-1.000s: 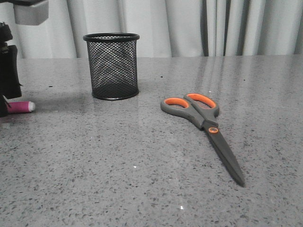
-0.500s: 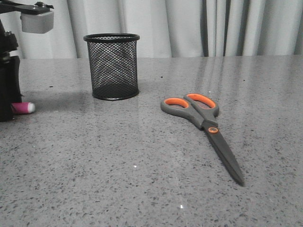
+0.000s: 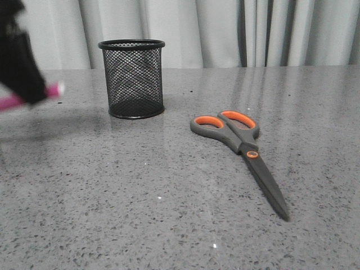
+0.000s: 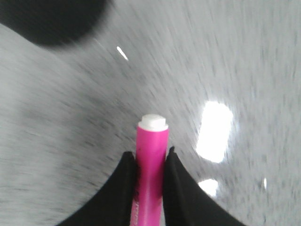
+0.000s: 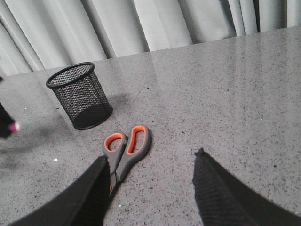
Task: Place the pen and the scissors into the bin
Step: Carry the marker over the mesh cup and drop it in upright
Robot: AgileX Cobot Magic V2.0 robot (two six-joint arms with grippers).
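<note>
Magenta pen is lying clamped between the two black fingers of the left gripper, its white tip projecting just beyond them. In the front view the left gripper is appearing as a dark, motion-blurred mass at the far left of the scene, raised above the speckled grey table; the pen is sticking out on both sides of it, tilted with its right end higher. The blur is preventing any finer reading of the grip from that view.

Black wire-mesh bin is standing upright on the table, to the right of the left gripper and apart from it, toward the far side near the pale curtain. The scissors are lying flat on the table to the right of the bin and nearer than it, well apart from it, with the orange-lined handles pointing far-left and the closed dark blades pointing near-right.

The right gripper is hovering above the table with its two dark fingers spread apart and gripping nothing. In the right wrist view the scissors are showing partly behind one finger, handles toward the bin.
</note>
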